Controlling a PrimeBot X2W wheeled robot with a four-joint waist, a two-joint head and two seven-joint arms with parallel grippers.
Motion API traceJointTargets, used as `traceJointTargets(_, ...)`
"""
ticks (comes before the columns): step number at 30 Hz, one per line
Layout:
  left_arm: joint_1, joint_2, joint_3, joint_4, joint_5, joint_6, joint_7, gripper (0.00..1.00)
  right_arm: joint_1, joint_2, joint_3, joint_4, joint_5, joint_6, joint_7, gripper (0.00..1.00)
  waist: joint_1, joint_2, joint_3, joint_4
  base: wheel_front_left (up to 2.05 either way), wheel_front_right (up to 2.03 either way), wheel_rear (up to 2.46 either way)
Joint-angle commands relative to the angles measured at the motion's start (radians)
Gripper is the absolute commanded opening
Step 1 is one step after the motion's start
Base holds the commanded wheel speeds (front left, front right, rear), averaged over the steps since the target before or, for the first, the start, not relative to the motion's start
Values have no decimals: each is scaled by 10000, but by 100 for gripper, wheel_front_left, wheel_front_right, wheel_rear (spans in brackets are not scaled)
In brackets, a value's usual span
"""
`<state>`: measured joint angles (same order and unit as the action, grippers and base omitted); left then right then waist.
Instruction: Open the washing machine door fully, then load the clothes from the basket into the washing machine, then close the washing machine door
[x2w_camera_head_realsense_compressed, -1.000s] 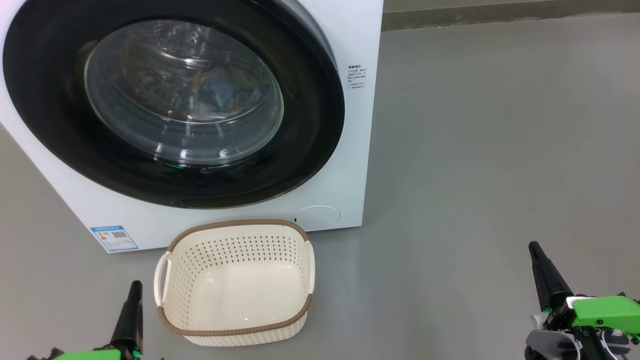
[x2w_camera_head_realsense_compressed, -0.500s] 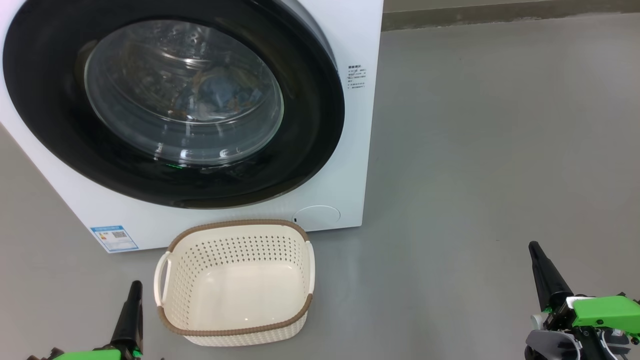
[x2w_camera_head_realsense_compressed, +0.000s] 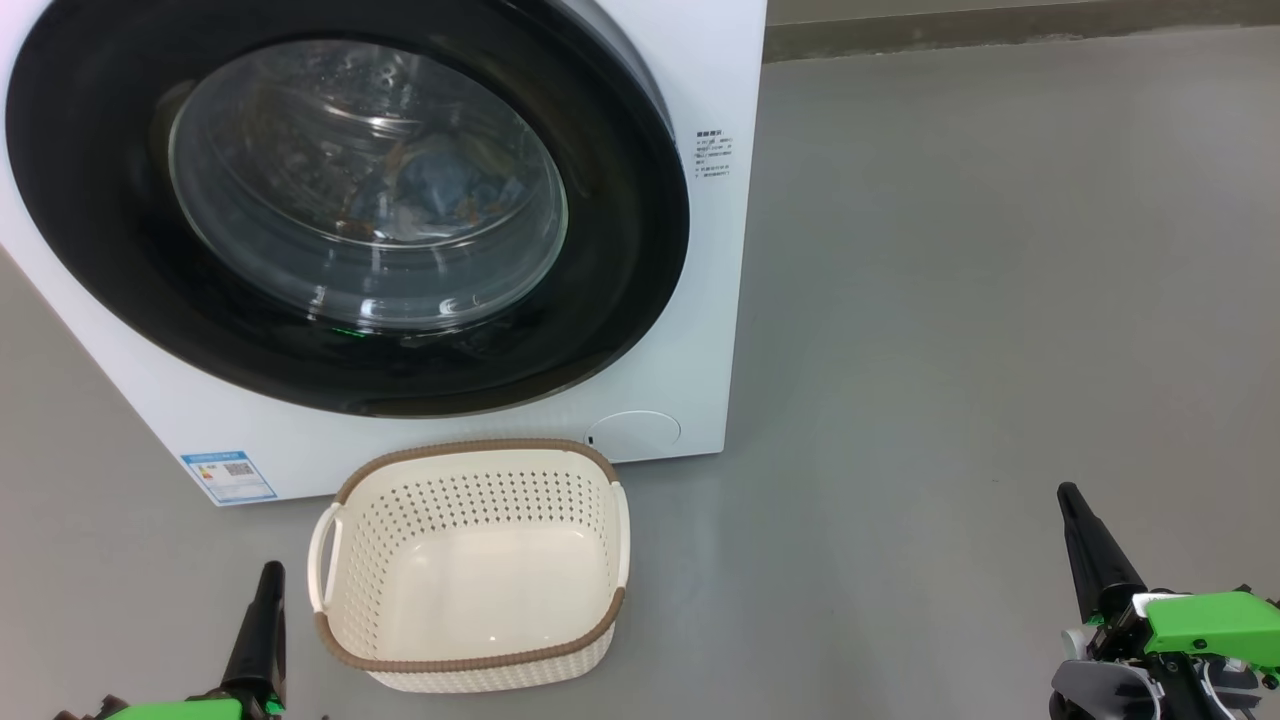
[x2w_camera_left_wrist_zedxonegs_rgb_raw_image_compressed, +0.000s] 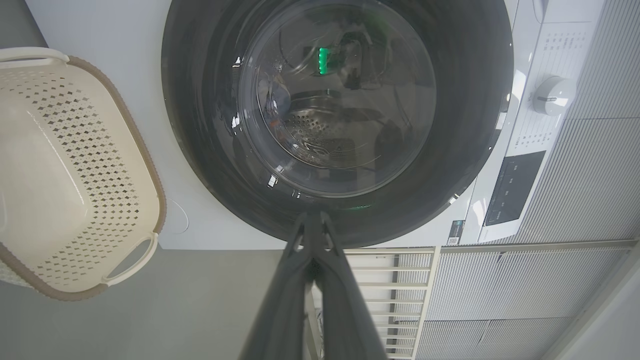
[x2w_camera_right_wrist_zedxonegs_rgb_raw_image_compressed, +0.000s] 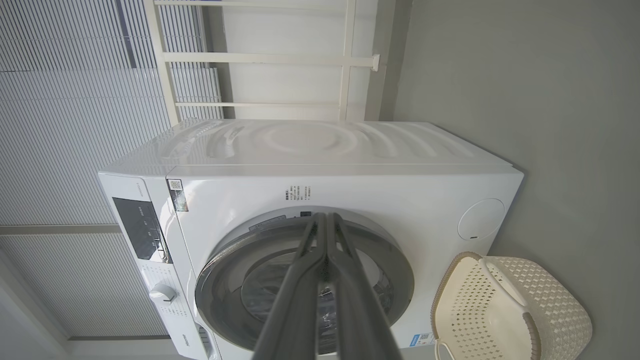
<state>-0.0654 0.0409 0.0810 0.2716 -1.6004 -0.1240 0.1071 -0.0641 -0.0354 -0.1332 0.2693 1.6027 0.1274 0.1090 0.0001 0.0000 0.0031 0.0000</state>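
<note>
Head view: the door lies flush on the washer, and through its glass the clothes show as a blue and orange heap inside the washer. The basket stands on the floor just before the washer's front, with nothing in it. The left tool and the right tool hang well back from the washer, each with fingers pressed together and holding nothing

Left wrist view: the left tool's fingers meet at the tip, aimed at the door's rim without touching; the basket sits beside the washer's front, bare inside

Right wrist view: the right tool, pinched narrow and carrying nothing, points at the washer from well apart; I make out no gap between door and washer

All three steps look done, the closing last. The next move calls only for keeping both tools clear of the washer; were the latch in doubt, a flat push on the door's rim would settle it
</note>
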Motion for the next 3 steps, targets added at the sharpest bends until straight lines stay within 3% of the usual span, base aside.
traceJointTargets(1,-426,93,328,-264,-82,-67,61,0,-439,-149,186,-245,52,33,48,0,0,0,0,0,0,0,0)
traceJointTargets(3,-426,93,328,-264,-82,-67,61,0,-439,-149,186,-245,52,33,48,0,0,0,0,0,0,0,0)
